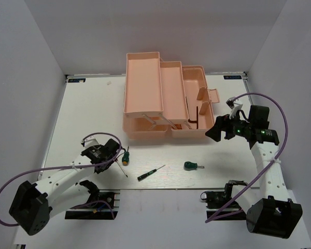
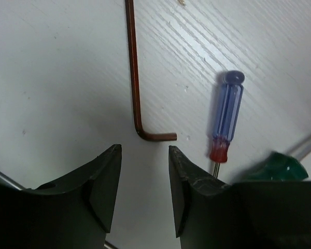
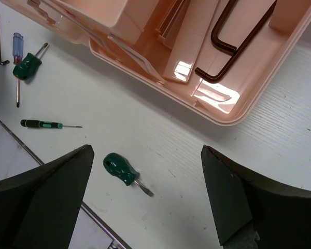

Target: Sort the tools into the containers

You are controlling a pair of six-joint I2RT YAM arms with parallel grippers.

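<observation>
Spread left pincer (image 2: 144, 149), apparently empty, hovers just short of the hex key (image 2: 134, 78).

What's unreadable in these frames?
- Left wrist: blue screwdriver shaft and green handle run behind the left gripper.
- Right wrist: hex keys in the toolbox are cut off by the top edge.
- Top: toolbox base is partly covered by upper trays.
</observation>
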